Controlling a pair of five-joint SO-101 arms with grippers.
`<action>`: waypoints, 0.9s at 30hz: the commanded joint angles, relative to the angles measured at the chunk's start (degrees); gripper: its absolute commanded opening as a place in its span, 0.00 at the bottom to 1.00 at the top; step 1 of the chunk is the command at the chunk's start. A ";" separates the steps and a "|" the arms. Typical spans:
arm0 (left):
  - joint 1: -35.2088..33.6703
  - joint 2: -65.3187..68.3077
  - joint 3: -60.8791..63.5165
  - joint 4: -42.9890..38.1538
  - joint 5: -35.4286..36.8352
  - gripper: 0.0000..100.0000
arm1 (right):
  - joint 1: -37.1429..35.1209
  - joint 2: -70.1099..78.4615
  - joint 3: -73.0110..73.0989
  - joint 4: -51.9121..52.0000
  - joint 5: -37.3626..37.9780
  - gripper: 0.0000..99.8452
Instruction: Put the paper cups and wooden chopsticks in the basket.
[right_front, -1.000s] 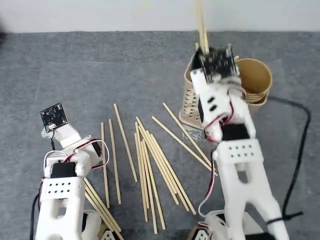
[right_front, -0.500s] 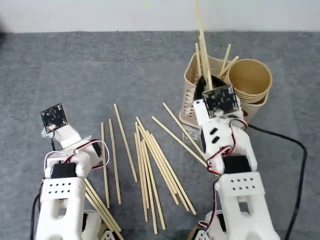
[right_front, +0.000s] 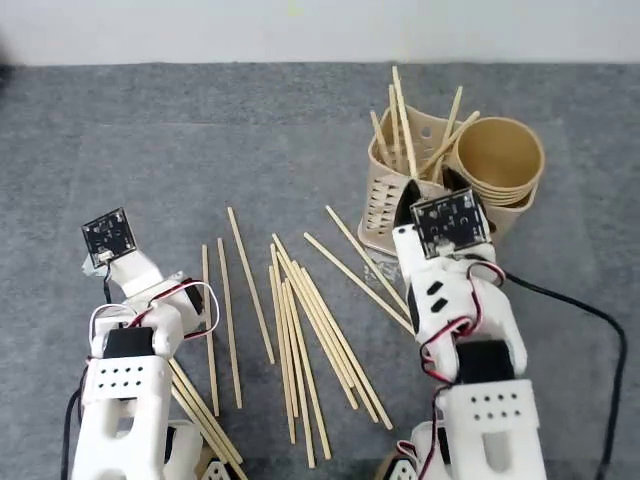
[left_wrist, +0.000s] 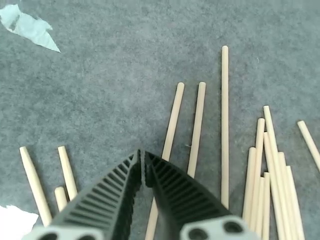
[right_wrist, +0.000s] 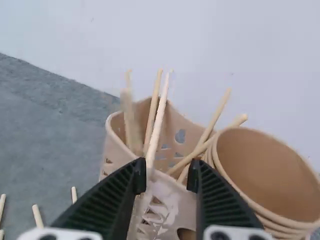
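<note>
Step in hand: judged to be chopstick loading; several wooden chopsticks (right_front: 405, 115) stand tilted in the basket (right_front: 383, 215), upper right.
Right gripper (right_front: 428, 197): fingers apart, empty, at the basket's near wall.
Left gripper (left_wrist: 142, 157): fingers closed on nothing, lower left.
Outstanding: many loose chopsticks (right_front: 300, 330) lie flat, centre of the grey surface (right_front: 200, 130).
Paper cups (right_front: 497, 155): nested, upright, against the basket's right side.
Next move, judged: pinch one loose stick near mid-length.
</note>
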 joint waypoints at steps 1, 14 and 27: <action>0.44 -1.41 -0.48 -1.32 0.00 0.01 | 0.31 -5.49 -0.62 4.00 -0.18 0.15; 0.44 -1.41 -0.40 -1.23 0.00 0.01 | 0.04 -20.88 -0.62 18.68 -0.53 0.15; 0.44 -1.41 -0.40 -1.23 0.00 0.01 | -8.22 -9.71 -9.32 19.03 -9.32 0.15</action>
